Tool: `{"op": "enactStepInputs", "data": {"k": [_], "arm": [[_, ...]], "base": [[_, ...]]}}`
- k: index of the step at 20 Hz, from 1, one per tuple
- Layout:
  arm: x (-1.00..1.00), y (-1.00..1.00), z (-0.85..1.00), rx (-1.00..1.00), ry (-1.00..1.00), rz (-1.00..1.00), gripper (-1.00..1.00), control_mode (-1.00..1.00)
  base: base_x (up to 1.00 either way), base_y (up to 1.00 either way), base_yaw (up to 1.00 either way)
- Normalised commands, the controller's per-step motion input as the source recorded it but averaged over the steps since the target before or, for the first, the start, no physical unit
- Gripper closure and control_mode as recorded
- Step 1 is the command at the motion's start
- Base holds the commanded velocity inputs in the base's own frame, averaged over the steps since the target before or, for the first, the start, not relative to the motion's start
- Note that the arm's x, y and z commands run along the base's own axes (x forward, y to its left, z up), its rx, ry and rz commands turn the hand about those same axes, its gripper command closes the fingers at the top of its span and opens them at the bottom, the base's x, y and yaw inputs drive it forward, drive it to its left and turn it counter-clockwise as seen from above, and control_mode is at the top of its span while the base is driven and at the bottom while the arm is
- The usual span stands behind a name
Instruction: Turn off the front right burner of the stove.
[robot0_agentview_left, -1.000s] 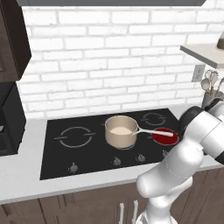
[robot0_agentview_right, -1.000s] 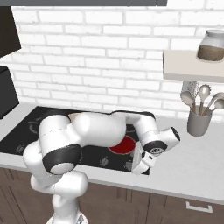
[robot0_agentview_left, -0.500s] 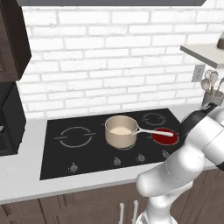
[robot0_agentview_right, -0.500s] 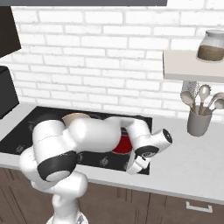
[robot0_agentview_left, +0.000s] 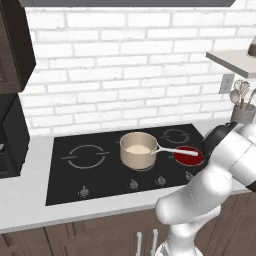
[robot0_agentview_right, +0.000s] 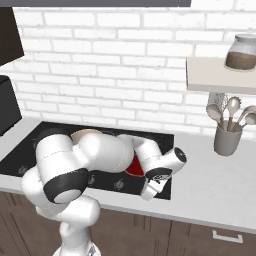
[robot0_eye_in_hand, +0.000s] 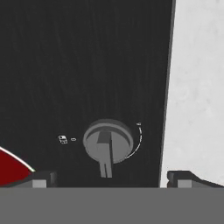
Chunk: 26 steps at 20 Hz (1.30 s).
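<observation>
The stove (robot0_agentview_left: 100, 175) is a black glass cooktop with a row of small knobs along its front. Its front right burner (robot0_agentview_left: 189, 155) glows red beside the tan saucepan (robot0_agentview_left: 137, 149); part of the red disc (robot0_agentview_right: 134, 165) also shows behind my forearm. In the hand view the rightmost knob (robot0_eye_in_hand: 108, 142) sits just ahead of my gripper (robot0_eye_in_hand: 113, 179), with its pointer aimed toward me. A sliver of the red burner (robot0_eye_in_hand: 11, 168) lies at the lower left. The gripper (robot0_agentview_right: 149, 190) is open, its fingertips (robot0_eye_in_hand: 41, 179) spread wider than the knob and not touching it.
White counter (robot0_eye_in_hand: 197, 87) borders the stove's right edge close to the knob. A grey utensil holder (robot0_agentview_right: 227, 140) stands on the counter at the right, under a shelf with a jar (robot0_agentview_right: 241, 52). A black coffee machine (robot0_agentview_left: 10, 135) stands at the far left. The saucepan handle (robot0_agentview_left: 172, 149) points toward the burner.
The hand has slid a little to the left and lower toward the stove's front right corner. The saucepan and burner have not changed.
</observation>
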Motion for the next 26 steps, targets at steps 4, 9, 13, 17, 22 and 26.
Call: {"op": "enactStepInputs", "data": {"k": [4, 9, 13, 17, 22, 26], "arm": [[0.01, 0.0, -0.11, -0.02, 0.03, 0.0, -1.0, -1.0], [0.02, -0.15, -0.05, 0.0, 0.01, 0.0, -1.0, -1.0], [0.03, -0.1, -0.03, 0.0, 0.0, 0.0, -1.0, -1.0], [0.18, 0.0, -0.01, 0.0, 0.0, 0.0, -1.0, -1.0], [0.25, 0.0, 0.0, 0.0, 0.0, 0.0, -1.0, -1.0], [0.03, -0.12, -0.03, 0.0, 0.0, 0.0, -1.0, -1.0]], "base": [[0.0, 0.0, 0.0], [0.0, 0.0, 0.0], [0.0, 0.0, 0.0], [0.0, 0.0, 0.0], [0.0, 0.0, 0.0], [0.0, 0.0, 0.0]]}}
